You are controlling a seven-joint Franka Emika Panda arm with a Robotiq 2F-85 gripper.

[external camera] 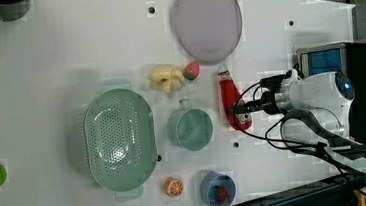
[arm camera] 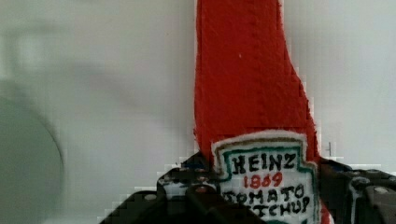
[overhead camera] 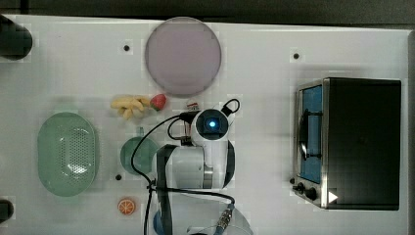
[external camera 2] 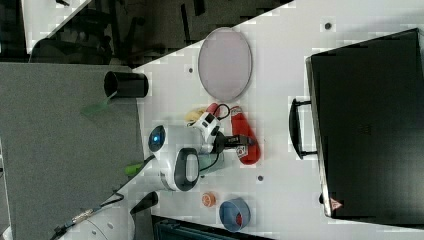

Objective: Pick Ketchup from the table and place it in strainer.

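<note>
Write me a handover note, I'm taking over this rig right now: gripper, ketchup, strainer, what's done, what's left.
Gripper: down at the ketchup, jaws on either side of its labelled end; whether they grip it yet I cannot tell.
Ketchup: lying on the table, between the mug and the oven in the left view.
Strainer: on the mug's far side from the ketchup, nothing in it.
Done: approach to the bottle.
Left: secure the grip, lift, carry over the mug, release in the strainer.

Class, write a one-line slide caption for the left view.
Robot gripper straddles the lying Ketchup, with the mug and strainer on the left view's left.
</note>
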